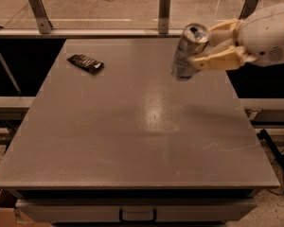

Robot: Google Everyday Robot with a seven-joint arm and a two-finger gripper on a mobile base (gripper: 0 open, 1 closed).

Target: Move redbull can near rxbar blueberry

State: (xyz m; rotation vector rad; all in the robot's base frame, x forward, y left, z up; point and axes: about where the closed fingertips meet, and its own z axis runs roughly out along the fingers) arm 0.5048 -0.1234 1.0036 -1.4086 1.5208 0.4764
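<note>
The redbull can (183,59) is a slim silver can with a pull-tab top. It hangs tilted in the air above the back right part of the grey table (132,145). My gripper (199,48) comes in from the right, and its tan fingers (217,60) are shut on the can's upper body. A flat dark bar (85,63) with pale print lies at the back left of the table, far to the left of the can. Its wrapper looks black-brown. No navy-blue bar shows, so the rxbar blueberry is hidden or out of view.
The white arm (270,37) fills the upper right and covers the table's back right corner. A rail with metal posts (164,11) runs behind the table. Floor and cables show past the right edge.
</note>
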